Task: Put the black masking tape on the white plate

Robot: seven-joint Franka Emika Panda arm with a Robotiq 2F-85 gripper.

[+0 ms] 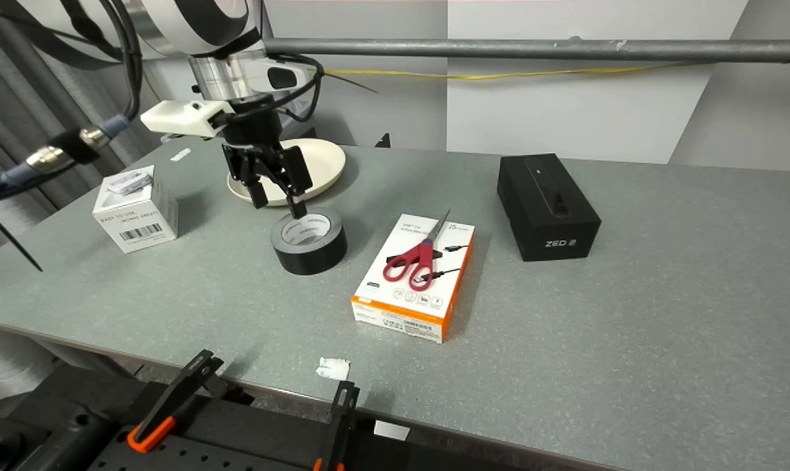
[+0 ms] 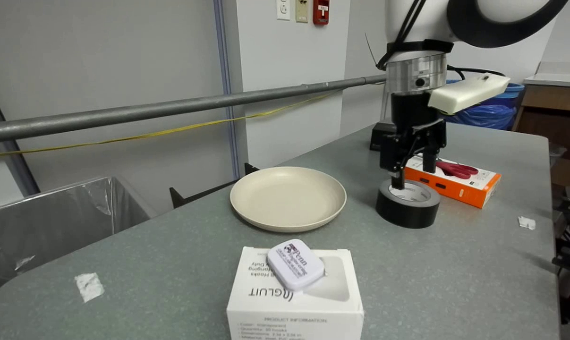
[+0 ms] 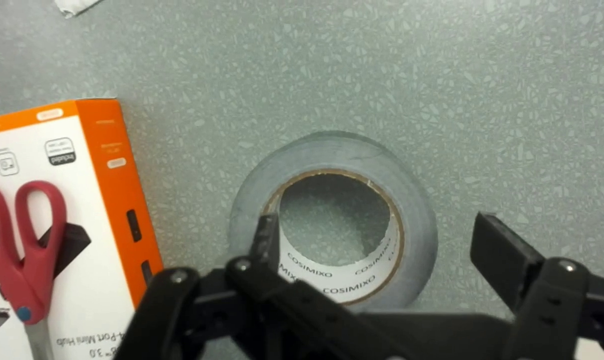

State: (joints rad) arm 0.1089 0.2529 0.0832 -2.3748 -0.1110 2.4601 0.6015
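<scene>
The black masking tape (image 1: pixel 311 259) lies flat on the grey table, with its black side also showing in an exterior view (image 2: pixel 402 213). In the wrist view the tape (image 3: pixel 332 150) shows its grey top face and a white printed core. The white plate (image 1: pixel 326 165) is beside the tape, and shows whole in an exterior view (image 2: pixel 285 198). My gripper (image 1: pixel 279 204) is open and empty above the tape, also in an exterior view (image 2: pixel 413 176). In the wrist view, one finger of the gripper (image 3: pixel 377 230) overlaps the tape's left rim; the other is right of the tape. Neither finger touches the tape.
A white and orange box (image 1: pixel 395 294) with red scissors (image 1: pixel 423 255) on it is close to the tape. A black box (image 1: pixel 548 206) stands farther off. A small white box (image 2: pixel 294 307) with a white case (image 2: pixel 295 265) on top stands near the plate. A metal pipe (image 1: pixel 532 48) runs behind the table.
</scene>
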